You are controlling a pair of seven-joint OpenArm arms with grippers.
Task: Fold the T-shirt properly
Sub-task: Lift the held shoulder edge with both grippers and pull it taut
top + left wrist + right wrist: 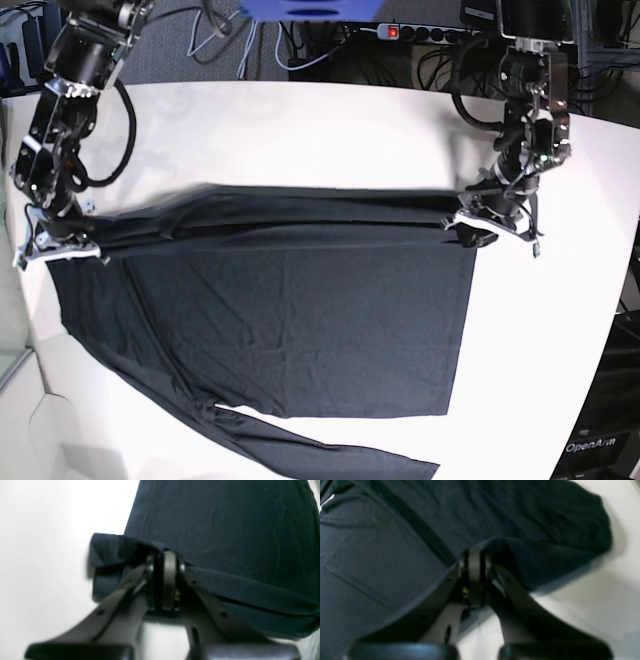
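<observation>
We see the T-shirt [290,310] spread dark and mostly flat across the middle of the white tabletop [300,130], its far edge turned over into a long fold that runs from one arm to the other, and one long sleeve trailing along the near edge toward the lower right of the base view. The left gripper [482,222], on the right of that view, sits at the far right corner of the cloth; from its wrist camera we see its jaws pressed together on a pinch of the fabric [140,552], the gathered corner bunching to the left of the fingertips and a taut fold running off to the right above the flat body of the garment. The right gripper [60,243], on the left of the base view, is raised above the table at the far left end of the same fold; its own camera shows its jaws likewise closed on a raised ridge of the T-shirt [500,545], with smooth cloth to the left and a rounded lobe of fabric lying on the white surface to the right. Cables and a power strip [420,32] lie beyond the tabletop's far edge
</observation>
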